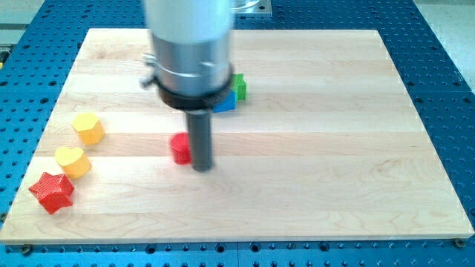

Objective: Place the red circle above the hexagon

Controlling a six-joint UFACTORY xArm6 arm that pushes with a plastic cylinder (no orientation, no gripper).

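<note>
The red circle (pixel 179 147) lies on the wooden board (pixel 312 148) left of centre, partly hidden by the rod. My tip (pixel 202 167) rests on the board right beside the red circle, touching or almost touching its right side. The yellow hexagon (pixel 89 127) sits far to the view's left, well apart from the red circle and a little higher in the view.
A yellow heart (pixel 73 162) and a red star (pixel 52 192) lie at the lower left, below the hexagon. A green block (pixel 239 86) and a blue block (pixel 225 103) sit together behind the arm's body, partly hidden. The blue perforated table surrounds the board.
</note>
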